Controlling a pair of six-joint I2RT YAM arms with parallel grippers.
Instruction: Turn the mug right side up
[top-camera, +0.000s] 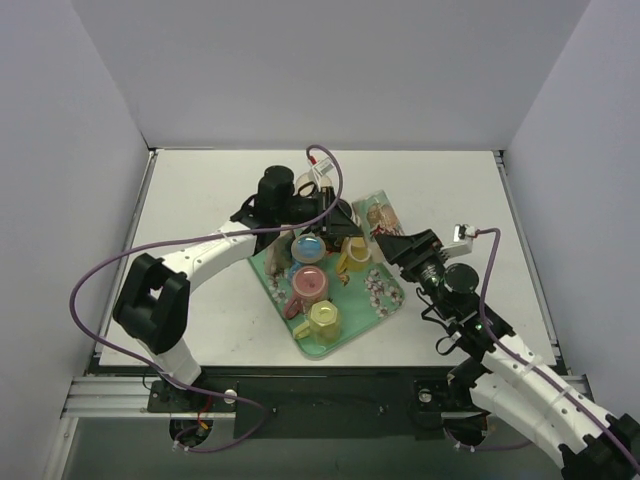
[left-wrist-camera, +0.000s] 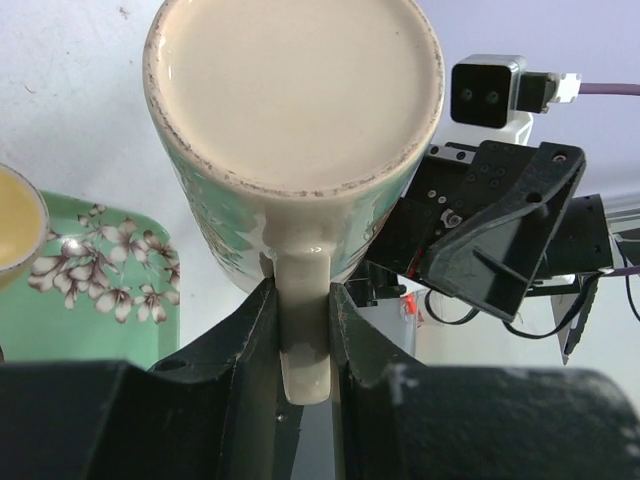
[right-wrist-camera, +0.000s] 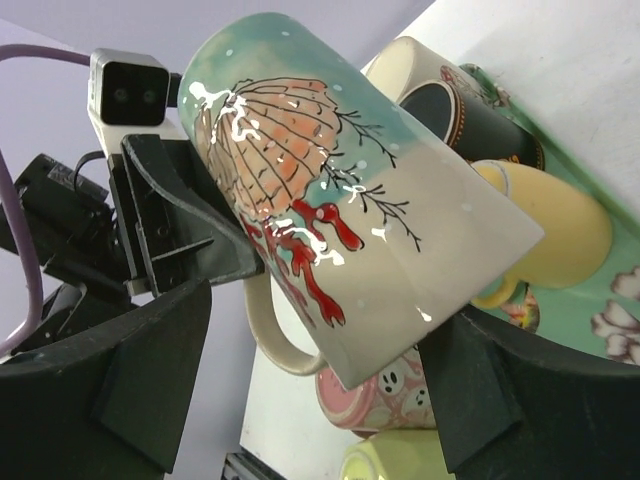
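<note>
Between the left fingers (left-wrist-camera: 240, 350), clenched: handle of the teal-and-cream ceramic mug (left-wrist-camera: 295, 90), held tilted, presumably for rotating. Astride its body the right fingers (right-wrist-camera: 150, 370) stand spread, likely steadying.

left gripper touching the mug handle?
Touching. Left wrist view: left gripper fingers press both sides of the mug handle, no gap.

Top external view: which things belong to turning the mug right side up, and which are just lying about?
In the job: mug, left gripper shut on its handle, right gripper open around it.
Lying about: floral tray, blue cup, pink cup, pale yellow cup.
</note>
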